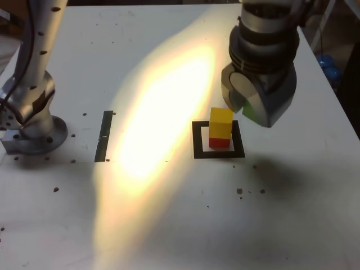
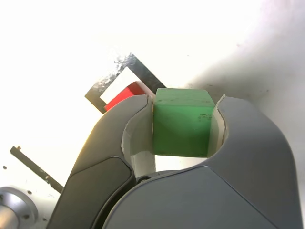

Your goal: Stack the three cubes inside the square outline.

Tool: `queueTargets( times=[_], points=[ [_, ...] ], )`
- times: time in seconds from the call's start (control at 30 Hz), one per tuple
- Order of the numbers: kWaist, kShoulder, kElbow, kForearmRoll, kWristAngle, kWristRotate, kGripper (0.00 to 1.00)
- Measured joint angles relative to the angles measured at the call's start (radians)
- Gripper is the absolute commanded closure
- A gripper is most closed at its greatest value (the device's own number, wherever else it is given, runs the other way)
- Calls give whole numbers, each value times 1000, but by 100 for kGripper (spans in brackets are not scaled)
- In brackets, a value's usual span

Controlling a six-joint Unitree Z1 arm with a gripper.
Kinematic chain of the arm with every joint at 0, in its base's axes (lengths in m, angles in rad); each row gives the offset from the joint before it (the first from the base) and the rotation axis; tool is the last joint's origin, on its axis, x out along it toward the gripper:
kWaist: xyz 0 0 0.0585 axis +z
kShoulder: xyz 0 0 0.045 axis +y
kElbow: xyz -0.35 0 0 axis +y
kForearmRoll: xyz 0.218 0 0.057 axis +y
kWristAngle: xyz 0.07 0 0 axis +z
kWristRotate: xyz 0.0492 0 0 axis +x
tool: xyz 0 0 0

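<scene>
My jaws [image 2: 183,125] clamped on green cube [image 2: 183,129]. Yellow cube [image 1: 221,122] sits on red cube [image 1: 219,143], inside square outline [image 1: 239,147]. Best: keep height, centre above yellow, square faces, lower gently, release once seated.

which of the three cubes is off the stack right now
The green cube: it is gripped between the fingers of the tool, while the yellow cube sits on the red one.
</scene>
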Motion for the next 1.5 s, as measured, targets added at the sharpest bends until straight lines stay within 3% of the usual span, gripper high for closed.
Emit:
queueTargets(
  times=[0.27, 0.5, 0.97, 1.23, 1.3, 1.43, 1.5],
  points=[
    [3, -31, 8, 78, 14, -163, 66],
    [21, -39, 11, 131, -15, -244, 66],
    [60, -67, 90, 123, -91, -290, 66],
    [61, -69, 107, 88, -114, -301, 65],
    [62, -69, 112, 80, -116, -301, 54],
    [67, -69, 135, 60, -120, -301, 12],
    [71, -69, 151, 52, -123, -302, 1]
  ],
)
